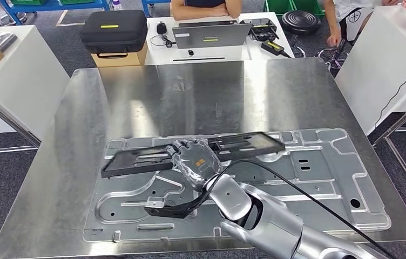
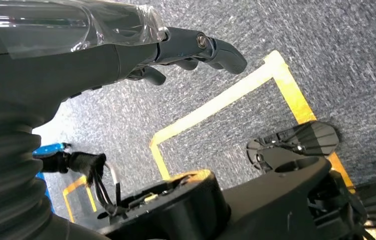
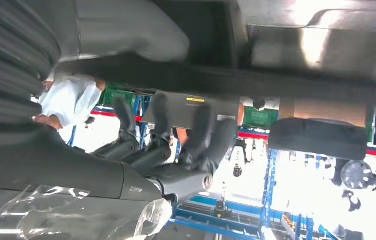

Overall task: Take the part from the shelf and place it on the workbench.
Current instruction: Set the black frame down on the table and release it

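Note:
The part (image 1: 244, 143) is a long, flat black frame. It lies slanted across the back edge of a stamped silver metal panel (image 1: 319, 178) on the steel workbench (image 1: 152, 97). My right hand (image 1: 193, 159) grips the part near its middle, with the arm coming in from the lower right. In the right wrist view the part (image 3: 256, 82) runs as a dark bar between the thumb (image 3: 126, 35) and the fingers (image 3: 196, 130). Whether the part touches the panel, I cannot tell. My left hand (image 2: 196, 47) hangs over grey floor with yellow tape and holds nothing, its fingers loosely bent.
Behind the workbench stands a white table (image 1: 217, 54) with a laptop (image 1: 211, 35) and a seated person (image 1: 206, 8). A black case (image 1: 114, 29) rests on a cardboard box. Another person (image 1: 346, 21) and a white table (image 1: 390, 65) are at the right, and a black stool (image 1: 300, 21) is nearby.

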